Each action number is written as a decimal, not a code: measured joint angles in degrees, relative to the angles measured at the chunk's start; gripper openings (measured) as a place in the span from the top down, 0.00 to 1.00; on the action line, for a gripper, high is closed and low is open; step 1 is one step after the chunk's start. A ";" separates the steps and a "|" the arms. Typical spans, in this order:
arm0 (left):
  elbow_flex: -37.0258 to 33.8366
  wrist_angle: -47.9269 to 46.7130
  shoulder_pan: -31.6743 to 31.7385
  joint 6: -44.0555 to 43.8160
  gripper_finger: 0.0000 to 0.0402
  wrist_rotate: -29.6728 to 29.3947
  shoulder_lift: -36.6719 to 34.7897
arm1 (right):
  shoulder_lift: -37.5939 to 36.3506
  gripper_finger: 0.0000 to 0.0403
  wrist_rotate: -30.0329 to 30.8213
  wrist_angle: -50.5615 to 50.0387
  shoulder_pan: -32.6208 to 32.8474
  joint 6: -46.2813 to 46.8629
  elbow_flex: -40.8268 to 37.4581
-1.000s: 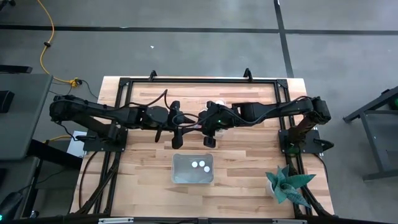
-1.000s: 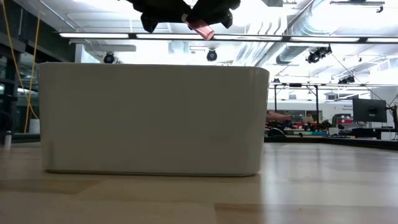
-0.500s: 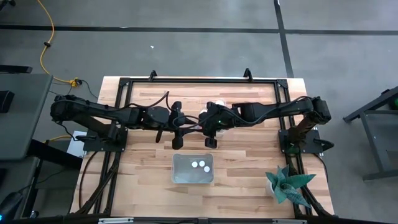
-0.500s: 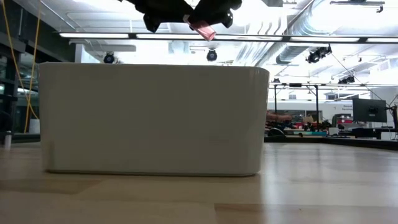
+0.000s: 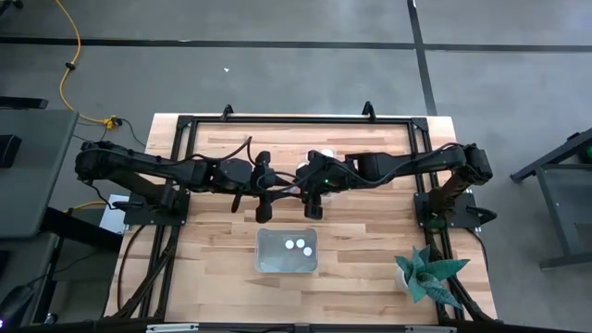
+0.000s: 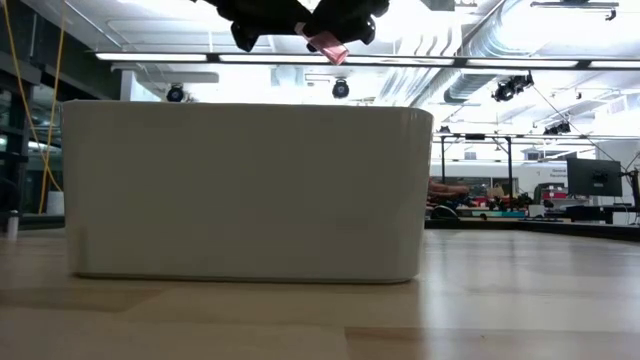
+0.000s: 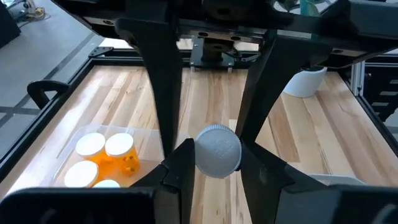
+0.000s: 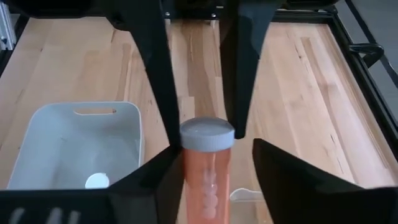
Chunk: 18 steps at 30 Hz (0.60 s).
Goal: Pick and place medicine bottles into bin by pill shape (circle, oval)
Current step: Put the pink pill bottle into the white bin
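Note:
A medicine bottle (image 8: pixel 205 177) with a white cap and a pinkish see-through body is held in the air between my two grippers, above the table's middle. It also shows in the low view (image 6: pixel 327 45). My left gripper (image 7: pixel 217 158) is shut on its cap. My right gripper (image 8: pixel 217 152) is open. Its fingers stand on either side of the bottle's body, with a clear gap on one side. Three more bottles (image 5: pixel 295 245) stand in the grey bin (image 5: pixel 276 263). My left gripper pinches the rim of the bottle's cap (image 7: pixel 202 152) between its two fingers. The fingers come level from the table's left. The cap's top faces my left wrist, and the body points away toward the right arm. The bottle is lifted clear of the table.
The grey bin also stands in front of the low view (image 6: pixel 240 190). A clear tray (image 7: pixel 67 151) with several orange bottles sits on the far side of the table. A potted plant (image 5: pixel 427 277) stands at the near right corner. A black frame (image 5: pixel 185 125) borders the table.
The bottle has shifted slightly toward the table's right and turned a little between the two grippers. Both arms have stayed almost where they were.

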 joint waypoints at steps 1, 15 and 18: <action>0.00 -0.25 0.00 0.00 0.78 0.00 -0.10 | 0.00 0.54 0.16 0.00 0.00 0.00 0.03; 0.00 -12.93 2.12 0.95 0.78 -1.69 -5.41 | -5.63 0.48 0.97 -5.85 -0.20 -1.20 0.16; -0.02 -16.74 2.57 -0.01 0.78 0.05 -7.38 | -8.29 0.48 1.42 -8.84 -0.20 -0.53 0.16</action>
